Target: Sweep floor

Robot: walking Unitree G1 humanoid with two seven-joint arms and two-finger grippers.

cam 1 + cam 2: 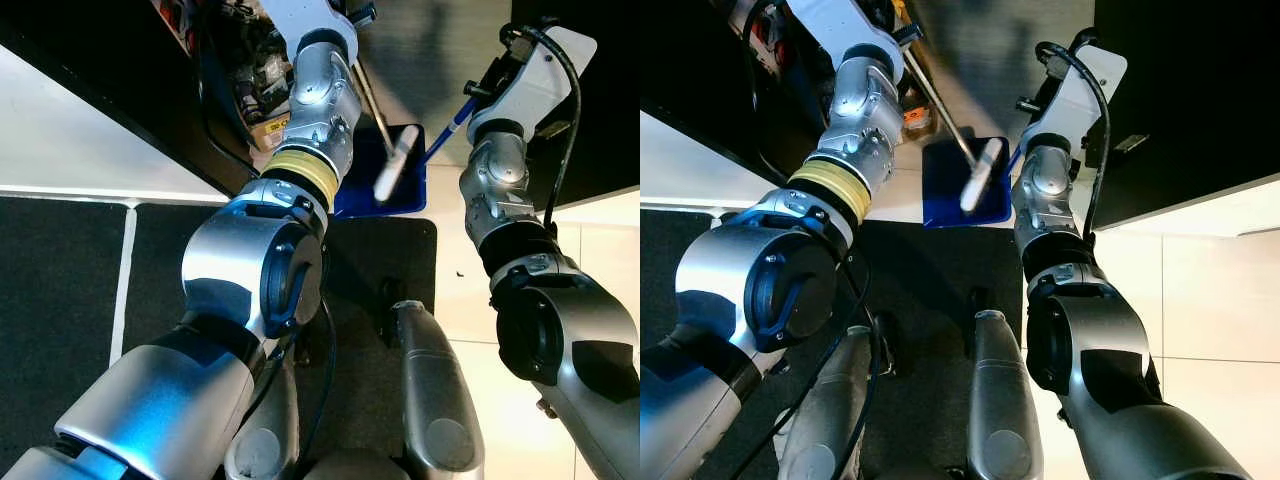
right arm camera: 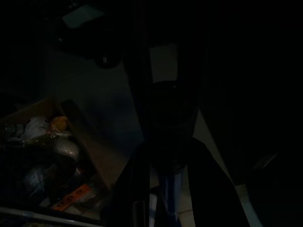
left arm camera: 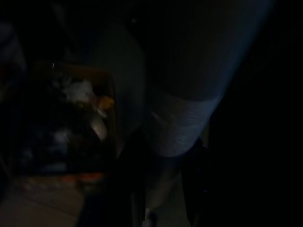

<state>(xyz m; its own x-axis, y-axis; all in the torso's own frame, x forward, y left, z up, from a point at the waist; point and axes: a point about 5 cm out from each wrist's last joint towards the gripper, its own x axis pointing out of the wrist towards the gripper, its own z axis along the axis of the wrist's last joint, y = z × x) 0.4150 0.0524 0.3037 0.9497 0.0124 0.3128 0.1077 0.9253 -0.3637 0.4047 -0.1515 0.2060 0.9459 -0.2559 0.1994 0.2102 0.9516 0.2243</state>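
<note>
We're looking down past both silver arms at the floor. Straight ahead there's a blue dustpan (image 1: 400,185) sitting where the pale tile (image 1: 470,290) meets the dark mat (image 1: 390,260) under our feet. A broom's white head (image 1: 395,165) is resting right in the dustpan, tilted, with its thin metal shaft (image 1: 368,95) running up toward our left arm. The dustpan's blue handle (image 1: 450,128) angles up the other way to our right arm.

The left tool (image 3: 161,189) is up at the top of the eye views, near the upper end of the broom shaft. Its wrist view is really dark: we can make out the two black fingers (image 3: 130,189) with something pale and cylindrical between them, but honestly we can't tell if they're clamped on it or just around it.

The right tool (image 2: 165,189) is equally murky. A blue bit shows between its fingers, which looks like the dustpan handle, but whether the fingers are apart or pressed together, we can't tell.

Off to the left of the dustpan there's a cardboard box (image 1: 262,105) stuffed with crumpled trash, tucked against dark cabinets (image 1: 120,90). Both wrist views pick up that same box.
</note>
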